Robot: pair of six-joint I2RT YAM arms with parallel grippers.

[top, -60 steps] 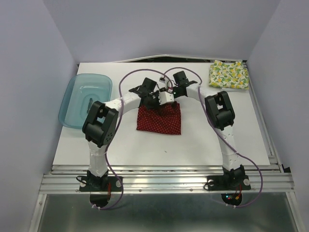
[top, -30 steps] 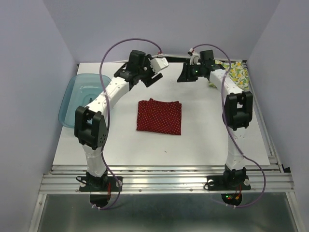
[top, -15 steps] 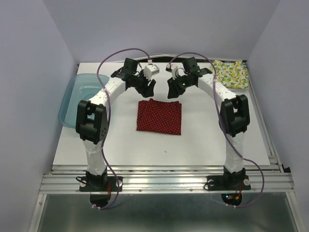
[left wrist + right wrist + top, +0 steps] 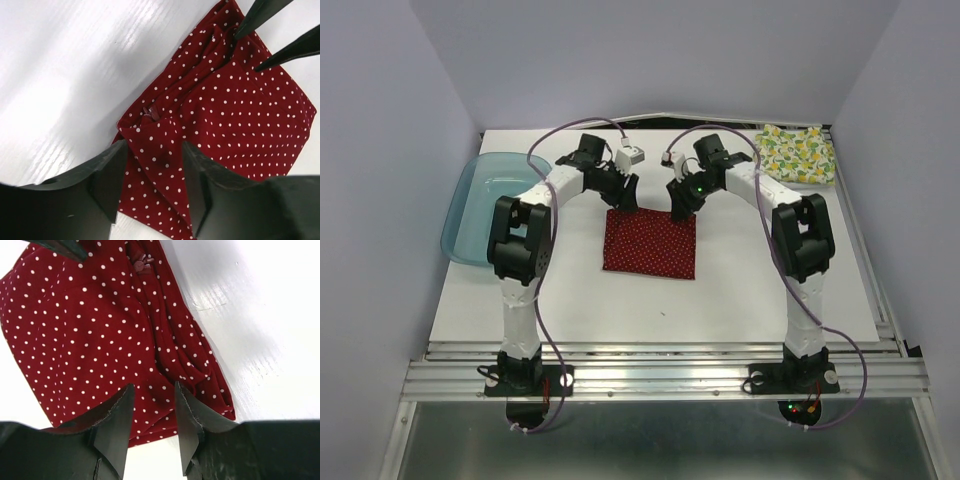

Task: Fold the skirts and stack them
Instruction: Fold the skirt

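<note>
The dark red polka-dot skirt (image 4: pixel 650 245) lies folded in a rough square at the middle of the white table. My left gripper (image 4: pixel 626 200) hangs open over its far left corner; in the left wrist view the jaws stand apart above the red cloth (image 4: pixel 220 115). My right gripper (image 4: pixel 678 206) hangs open over its far right corner, jaws apart above the cloth (image 4: pixel 100 325). Neither holds anything. The cream fruit-print skirt (image 4: pixel 794 153) lies folded at the far right corner of the table.
A translucent blue tray (image 4: pixel 496 204) sits at the table's left edge. Purple cables loop above both arms. The table's raised rim (image 4: pixel 650 128) runs along the back.
Both grippers were raised and spread apart near the back a second ago. They have come down and inward to the far corners of the red skirt. The skirt has not moved.
</note>
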